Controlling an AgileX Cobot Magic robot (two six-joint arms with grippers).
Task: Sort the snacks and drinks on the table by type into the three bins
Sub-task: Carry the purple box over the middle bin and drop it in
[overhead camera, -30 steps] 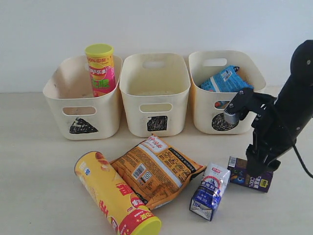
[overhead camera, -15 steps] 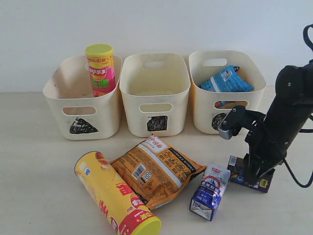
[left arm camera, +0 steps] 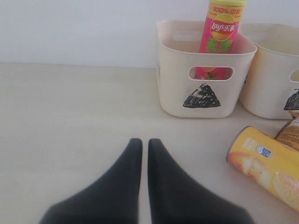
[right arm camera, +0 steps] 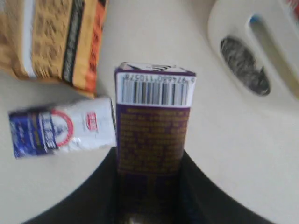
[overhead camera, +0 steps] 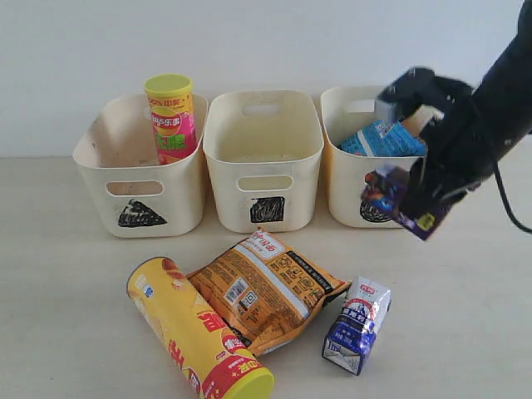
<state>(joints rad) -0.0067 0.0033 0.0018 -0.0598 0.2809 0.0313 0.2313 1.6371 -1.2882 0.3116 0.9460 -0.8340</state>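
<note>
- Your right claw (right arm camera: 149,186) is clamped on the dark purple carton (right arm camera: 153,126). In the right wrist view a dark finger presses each long side, and the carton's near end disappears between them.
- In the exterior view that carton (overhead camera: 399,199) hangs tilted, clear of the worktop (overhead camera: 66,291), in front of the circle bin (overhead camera: 345,179). It covers part of the bin's scribbled mark.
- The right arm is smeared with blur in the exterior view, so you cannot pick out the claw's fingers there.
- The blue packet (overhead camera: 382,137) lies in the circle bin; the arm hides its far side.
- Your left claw (left arm camera: 144,144) is closed on nothing, with only a thin slit between its fingers, well above bare worktop. It does not show in the exterior view.
- The pink-green can (overhead camera: 170,116) stands upright in the triangle bin (overhead camera: 100,179). The left wrist view cuts off its lid.
- The square bin (overhead camera: 237,199) shows a bare inner wall, but its floor is hard to see.
- The yellow-red can (overhead camera: 195,337) lies on its side on the worktop. The orange-brown packet (overhead camera: 266,291) lies against it, and whether it rests on the can you cannot tell.
- The blue-and-white carton (overhead camera: 357,324) lies flat just right of the packet.
</note>
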